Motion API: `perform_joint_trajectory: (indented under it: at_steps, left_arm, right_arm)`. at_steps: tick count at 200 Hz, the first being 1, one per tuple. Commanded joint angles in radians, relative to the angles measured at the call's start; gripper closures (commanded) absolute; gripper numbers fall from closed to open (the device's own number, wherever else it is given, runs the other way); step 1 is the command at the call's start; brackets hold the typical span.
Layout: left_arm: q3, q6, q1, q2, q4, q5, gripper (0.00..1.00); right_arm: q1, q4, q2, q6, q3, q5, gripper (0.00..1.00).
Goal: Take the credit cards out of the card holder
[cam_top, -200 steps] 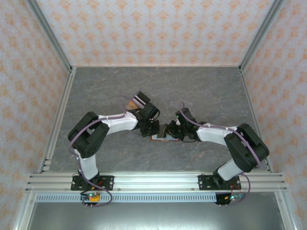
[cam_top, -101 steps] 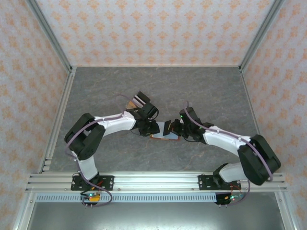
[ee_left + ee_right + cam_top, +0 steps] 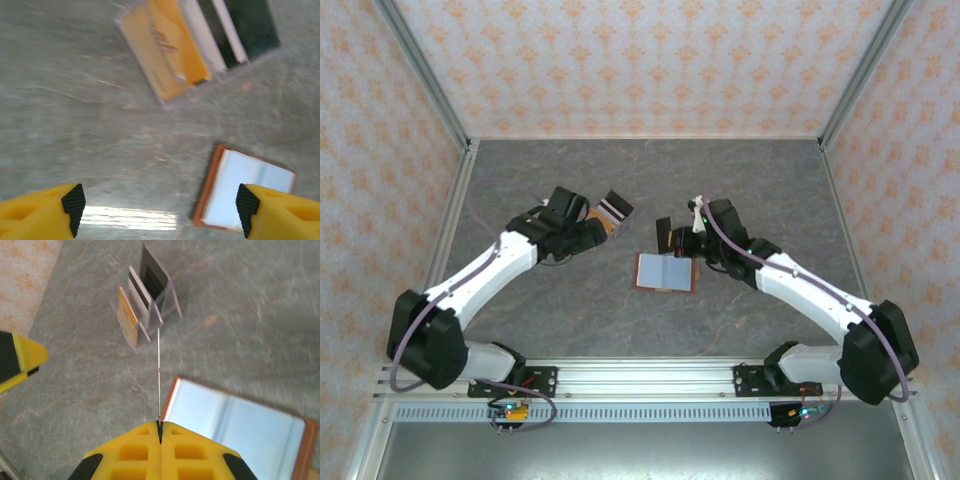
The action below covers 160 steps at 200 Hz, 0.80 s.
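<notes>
pinching a card (image 3: 159,375) edge-on, right gripper (image 3: 160,427) was clamped tight; left gripper (image 3: 160,204) gaped empty. judged: card best held vertical, lined up with rack (image 3: 145,305) slot, upper left.

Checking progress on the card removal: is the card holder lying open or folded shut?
Open. The card holder lies spread flat, pale blue inside facing up, its centre fold showing.

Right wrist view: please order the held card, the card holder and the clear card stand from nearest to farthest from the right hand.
1. The card, gripped edge-on in the right hand.
2. The card holder, lying open at the lower right, beside the hand.
3. The clear card stand, farther away toward the upper left.
</notes>
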Motion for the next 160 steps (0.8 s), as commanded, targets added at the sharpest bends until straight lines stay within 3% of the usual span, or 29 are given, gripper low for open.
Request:
perform_joint_trajectory:
  at_steps: [1,32,105,160]
  left_arm:
    - [-0.057,0.038,0.036,-0.083,-0.106,-0.141,0.12]
    - [-0.121,0.082,0.056,-0.168,-0.115,-0.195,0.00]
    - [-0.095,0.216,0.057,-0.241,-0.168,-0.214,0.00]
    - [-0.121,0.216,0.059,-0.247,-0.164,-0.203,0.00]
  right_arm:
    - [-0.003,-0.078,0.088,-0.125,0.126,0.009,0.99]
    - [0.003,-0.110,0.256,-0.253,0.320,0.002,0.98]
    - [0.007,-0.229,0.649,-0.449,0.784,-0.039,0.98]
    - [0.007,-0.314,0.790,-0.559,0.941,-0.019,0.98]
